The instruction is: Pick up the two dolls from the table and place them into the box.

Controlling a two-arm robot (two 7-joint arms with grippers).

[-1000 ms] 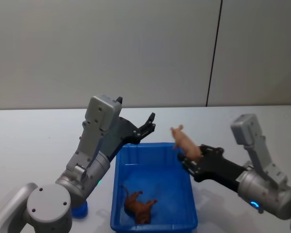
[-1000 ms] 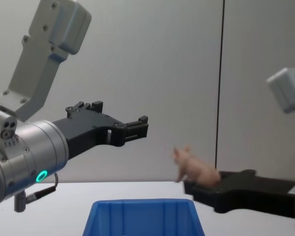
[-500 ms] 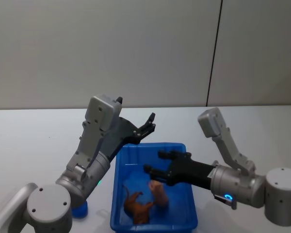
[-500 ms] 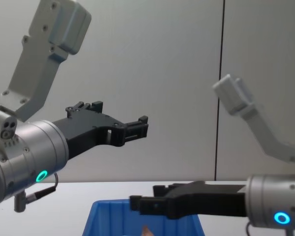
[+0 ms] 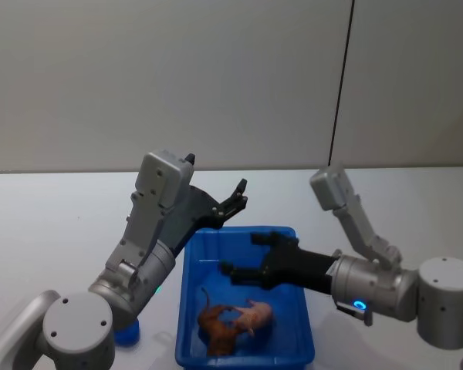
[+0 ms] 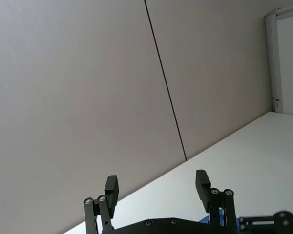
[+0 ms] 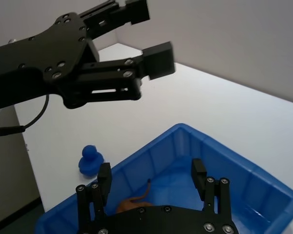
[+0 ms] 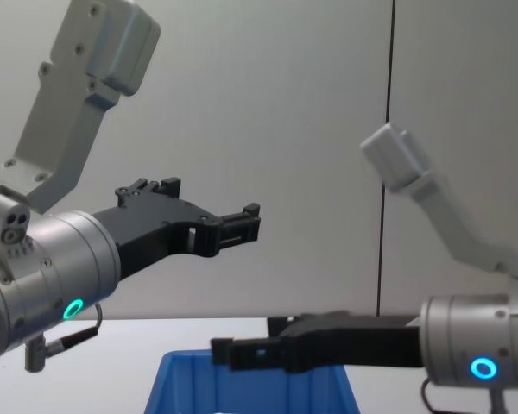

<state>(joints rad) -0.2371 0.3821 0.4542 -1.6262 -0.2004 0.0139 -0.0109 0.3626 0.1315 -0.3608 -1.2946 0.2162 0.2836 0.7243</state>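
While the right arm reached in low from the right side, its right gripper (image 5: pixel 239 254) hung over the far half of the box (image 5: pixel 187 308). Its jaws were spread wide and held nothing. They pointed toward the robot's left.

The left arm was bent up high, and the left gripper (image 5: pixel 239 194) stuck out above the box's far left corner, higher than the right jaws. Its jaws were open too, with nothing between them.

The two dolls lay on the floor of the blue box, below the right jaws and closer to the robot than their tips. The orange-brown doll (image 5: pixel 216 324) lay at a slant, with its thin tail pointing at the far wall. The pink doll (image 5: pixel 255 314) lay on its side just to the right, touching the orange-brown one. Its long side ran across the box. I could not tell which way its head faced.

The box sat on the white table (image 5: pixel 46 223). A small blue toy (image 7: pixel 90 161) stood on the table outside the box.
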